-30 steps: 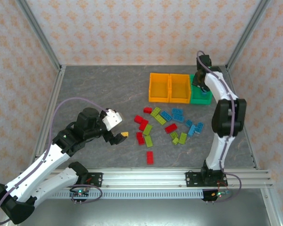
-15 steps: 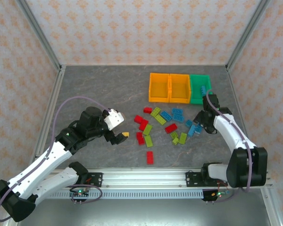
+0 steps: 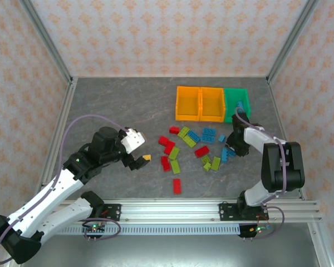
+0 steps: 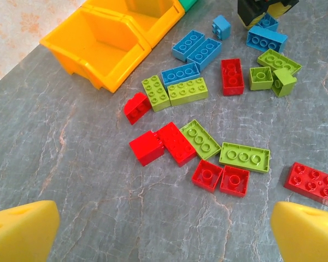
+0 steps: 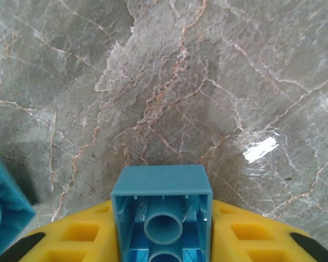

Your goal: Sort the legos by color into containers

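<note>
Over grey tabletop, right gripper pinches blue lego; left gripper gapes wide.

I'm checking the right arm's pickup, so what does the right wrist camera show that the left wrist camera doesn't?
Right wrist: a blue brick, hollow underside facing the lens, gripped by the right tool. Left wrist: two orange bins, scattered red bricks and green bricks, and the left tool wide open. Both: the grey marbled table and loose blue bricks.
</note>
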Motion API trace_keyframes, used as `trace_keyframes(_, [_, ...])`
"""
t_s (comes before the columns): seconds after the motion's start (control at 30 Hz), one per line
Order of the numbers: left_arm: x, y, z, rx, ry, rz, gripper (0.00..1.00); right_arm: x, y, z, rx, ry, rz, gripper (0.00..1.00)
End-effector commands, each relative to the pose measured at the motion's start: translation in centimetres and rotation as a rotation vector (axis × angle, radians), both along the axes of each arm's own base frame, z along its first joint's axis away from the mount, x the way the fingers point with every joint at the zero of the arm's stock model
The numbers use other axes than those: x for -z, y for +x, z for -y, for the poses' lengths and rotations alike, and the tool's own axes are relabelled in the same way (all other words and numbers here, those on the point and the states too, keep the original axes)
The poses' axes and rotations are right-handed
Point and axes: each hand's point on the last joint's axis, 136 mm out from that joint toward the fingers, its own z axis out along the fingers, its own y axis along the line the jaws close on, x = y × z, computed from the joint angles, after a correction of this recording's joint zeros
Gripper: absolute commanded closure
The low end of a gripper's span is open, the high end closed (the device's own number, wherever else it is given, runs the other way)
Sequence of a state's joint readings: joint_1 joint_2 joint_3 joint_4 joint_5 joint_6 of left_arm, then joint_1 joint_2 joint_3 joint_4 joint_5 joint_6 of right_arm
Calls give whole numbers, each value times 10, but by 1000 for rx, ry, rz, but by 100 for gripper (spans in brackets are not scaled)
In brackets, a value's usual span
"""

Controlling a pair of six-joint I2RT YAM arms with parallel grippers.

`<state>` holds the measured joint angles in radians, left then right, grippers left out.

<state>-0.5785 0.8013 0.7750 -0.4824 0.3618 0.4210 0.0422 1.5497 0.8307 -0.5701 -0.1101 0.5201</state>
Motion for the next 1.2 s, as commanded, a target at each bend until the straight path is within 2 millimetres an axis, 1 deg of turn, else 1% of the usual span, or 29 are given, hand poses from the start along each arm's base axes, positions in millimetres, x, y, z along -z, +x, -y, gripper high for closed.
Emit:
trace_keyframes(0.0, [0, 1, 0, 4, 13, 15, 0, -18, -4, 15, 38, -64, 52, 69])
trace_keyframes(0.07, [1, 1, 0, 4, 14, 7, 0, -37, -1, 17, 44, -77, 106, 73])
trace_keyframes(0.17, [2, 2, 0, 1, 17, 6, 0, -85, 11, 23, 41, -108, 260, 74])
trace_keyframes(0.23, [1, 3, 0, -1, 17, 11, 0, -124, 30, 26, -2, -146, 389, 75])
trace_keyframes(0.3, [2, 3, 0, -1, 18, 11, 0, -155, 54, 25, -75, -186, 500, 75])
trace_keyframes(0.37, [2, 4, 0, -1, 20, 9, 0, -173, 83, 27, -132, -240, 573, 77])
trace_keyframes(0.4, [2, 4, 0, -3, 22, 6, 0, -178, 97, 30, -158, -277, 570, 77])
trace_keyframes(0.47, [4, 6, -2, -14, 34, 4, 0, -179, 126, 34, -216, -340, 510, 77])
trace_keyframes(0.53, [6, 7, -5, -29, 50, 8, 0, -164, 151, 42, -246, -399, 398, 78])
trace_keyframes(0.6, [8, 8, -9, -45, 66, 16, 0, -151, 177, 45, -276, -426, 342, 78])
trace_keyframes(0.67, [8, 9, -12, -58, 76, 28, 0, -133, 197, 45, -303, -432, 284, 76])
trace_keyframes(0.77, [9, 11, -16, -73, 83, 40, 0, -115, 219, 45, -327, -431, 230, 68])
trace_keyframes(0.8, [10, 11, -16, -75, 85, 39, 0, -112, 223, 44, -328, -428, 219, 63])
trace_keyframes(0.87, [10, 11, -16, -79, 85, 40, 0, -119, 227, 44, -315, -424, 224, 53])
trace_keyframes(0.9, [10, 11, -16, -79, 85, 41, 0, -125, 227, 44, -304, -421, 237, 50])
trace_keyframes(0.97, [10, 13, -16, -85, 84, 43, 0, -136, 223, 42, -291, -405, 265, 47])
trace_keyframes(1.03, [9, 16, -17, -113, 70, 38, 0, -149, 212, 38, -281, -380, 286, 45])
trace_keyframes(1.07, [8, 21, -20, -156, 54, 31, 0, -156, 205, 37, -271, -365, 295, 45])
trace_keyframes(1.13, [3, 34, -26, -272, 11, 9, 0, -166, 184, 31, -250, -311, 306, 44])
trace_keyframes(1.17, [-1, 40, -29, -341, -18, -12, 0, -173, 172, 23, -237, -256, 330, 44])
